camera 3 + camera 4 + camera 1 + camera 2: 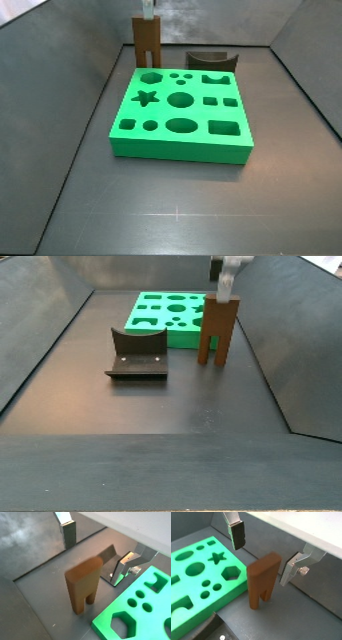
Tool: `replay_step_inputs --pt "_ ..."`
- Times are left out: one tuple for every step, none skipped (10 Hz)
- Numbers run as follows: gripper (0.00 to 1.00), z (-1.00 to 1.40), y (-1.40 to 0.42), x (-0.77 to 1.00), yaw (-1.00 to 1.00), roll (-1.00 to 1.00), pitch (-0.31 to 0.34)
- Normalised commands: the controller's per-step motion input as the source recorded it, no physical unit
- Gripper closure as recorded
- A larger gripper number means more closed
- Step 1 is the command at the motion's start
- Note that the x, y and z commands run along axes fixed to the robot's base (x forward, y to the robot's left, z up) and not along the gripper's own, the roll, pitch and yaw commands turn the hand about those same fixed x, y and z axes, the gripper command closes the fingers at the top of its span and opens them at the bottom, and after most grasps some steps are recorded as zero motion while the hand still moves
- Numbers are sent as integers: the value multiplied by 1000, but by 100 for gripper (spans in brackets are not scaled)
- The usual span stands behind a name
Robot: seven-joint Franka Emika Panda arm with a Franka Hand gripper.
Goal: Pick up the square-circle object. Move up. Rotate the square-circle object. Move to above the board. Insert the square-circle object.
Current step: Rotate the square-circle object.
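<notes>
My arm is cut off above the wrist in both side views, and there my end effector (225, 278) shows only as a pale blur over the top of the square-circle object (215, 331), so the fingers can't be made out. The wrist views tell more: my end effector (264, 548) is wide apart, one dark-padded finger (238, 534) on one side of the wooden block's top and the other silver finger (290, 568) on the other, with clear air between each pad and the wood. Nothing gripped. The square-circle object (84, 584) stands upright on its two pegs on the dark floor, just beside the edge of the green board (181, 112). The fixture (138, 353) sits near it, its base partly hidden behind the board in a side view.
</notes>
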Motion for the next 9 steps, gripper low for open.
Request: replay_step_inputs --pt "0 331 16 4 -15 37 77" --pt "0 0 83 0 1000 7 15" --pt "0 -87 73 17 1000 8 14" --pt "0 -51 41 27 1000 8 12" --pt "0 -39 34 28 1000 8 12" --pt "0 -37 21 30 1000 9 13" --pt "0 -36 16 31 1000 9 13" --pt "0 -33 10 32 1000 10 14" --pt "0 -33 9 33 1000 10 14"
